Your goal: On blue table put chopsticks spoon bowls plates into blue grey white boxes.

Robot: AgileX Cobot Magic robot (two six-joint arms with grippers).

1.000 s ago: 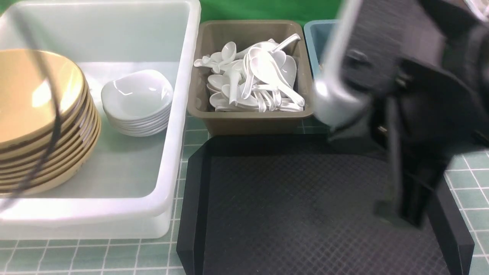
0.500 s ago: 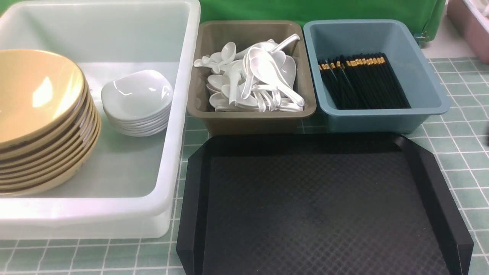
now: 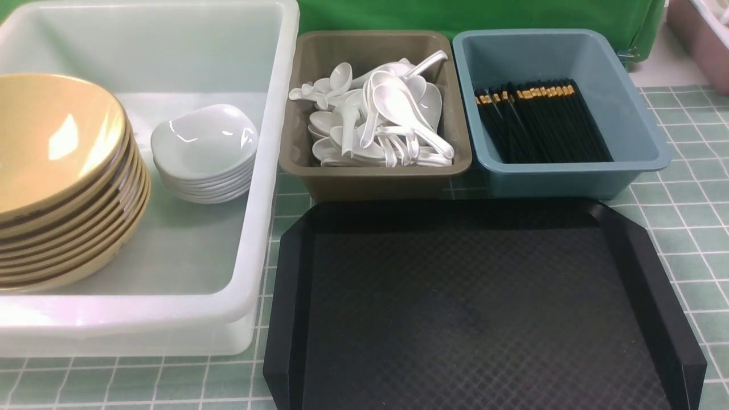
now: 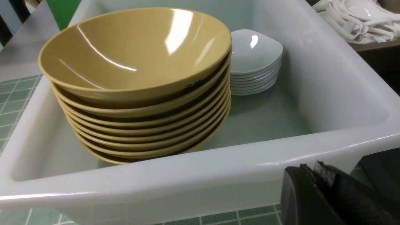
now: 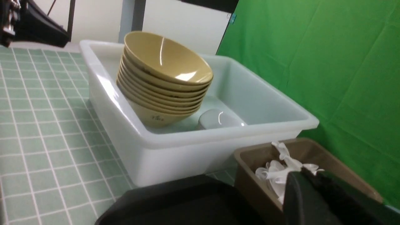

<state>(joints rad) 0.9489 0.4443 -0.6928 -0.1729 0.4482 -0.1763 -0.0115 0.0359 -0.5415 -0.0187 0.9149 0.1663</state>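
Sitting at my far left, the white box point(image 3: 267, 171) is holding a leaning stack of tan bowls point(image 3: 57, 171) against its left side and, just beside them toward the right wall, a lower stack of small white plates point(image 3: 204, 151). My left gripper point(image 4: 328, 193) is showing as a dark edge in its wrist view and also at the upper left of the right wrist view, hovering near the front rim of the white box; its fingers are lying pressed together, gripping nothing. Moving right, the grey box point(image 3: 376, 179) is brimming with a tangle of white spoons point(image 3: 381, 119), and just beside it the blue box point(image 3: 569, 176) is keeping the black chopsticks point(image 3: 541, 122) lying side by side, gold-banded ends pointing away from me. In front of those two boxes the black tray point(image 3: 643, 273) is lying bare on the green gridded table point(image 3: 695, 222). My right gripper point(image 5: 325, 200) is appearing only in its own wrist view — a dark blurred shape near the grey box — and I cannot tell how far its fingers are parted, though nothing is sitting between them.
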